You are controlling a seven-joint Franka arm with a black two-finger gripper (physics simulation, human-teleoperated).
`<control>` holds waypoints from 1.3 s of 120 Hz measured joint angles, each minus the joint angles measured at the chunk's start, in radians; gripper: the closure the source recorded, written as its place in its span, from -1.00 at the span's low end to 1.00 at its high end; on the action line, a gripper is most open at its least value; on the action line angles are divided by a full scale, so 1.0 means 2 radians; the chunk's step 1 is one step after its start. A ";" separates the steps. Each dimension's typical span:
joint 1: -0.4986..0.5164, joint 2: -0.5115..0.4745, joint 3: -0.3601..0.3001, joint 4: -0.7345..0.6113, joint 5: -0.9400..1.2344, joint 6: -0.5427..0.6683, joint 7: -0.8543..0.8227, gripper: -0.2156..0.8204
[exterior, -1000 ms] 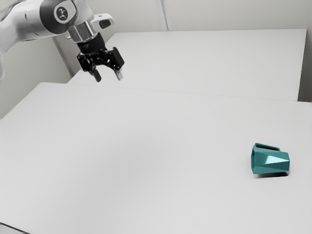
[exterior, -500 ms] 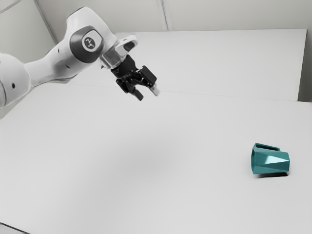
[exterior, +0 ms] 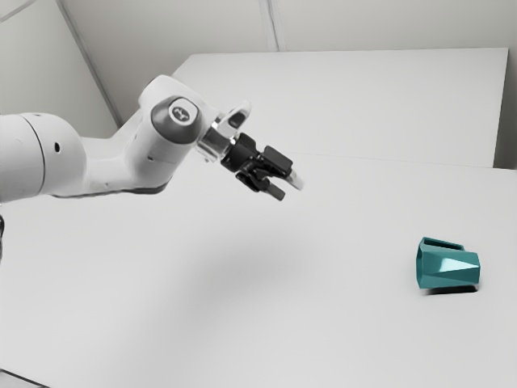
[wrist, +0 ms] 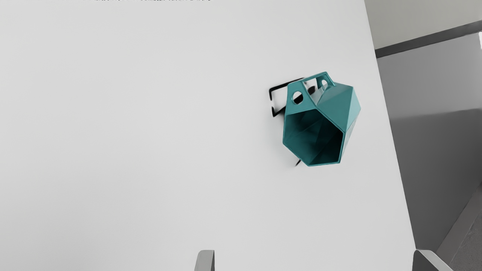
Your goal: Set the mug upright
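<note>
Displaced toward the exterior view's right and lowered since the earlier frame, the black two-finger gripper (exterior: 287, 188) is held above the white tabletop (exterior: 347, 323), its fingers spread apart. Well apart from it, ahead of the fingertips, the teal faceted mug (exterior: 448, 268) lies on its side on the tabletop, mouth facing the gripper, with a pierced handle (wrist: 292, 108).

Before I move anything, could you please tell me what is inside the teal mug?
Inside the mug, the wrist view shows bare, faceted teal walls and no contents; the depth is dark, so its bottom can't be made out.
</note>
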 joint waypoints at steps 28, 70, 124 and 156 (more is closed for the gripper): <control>-0.027 0.020 0.000 0.001 -0.035 0.019 0.058 -0.52; -0.087 0.044 0.001 0.002 -0.062 0.047 0.111 -0.52; -0.136 0.094 -0.001 0.026 -0.106 0.075 0.111 -0.53; -0.147 0.152 -0.001 0.094 -0.110 0.082 0.100 -0.53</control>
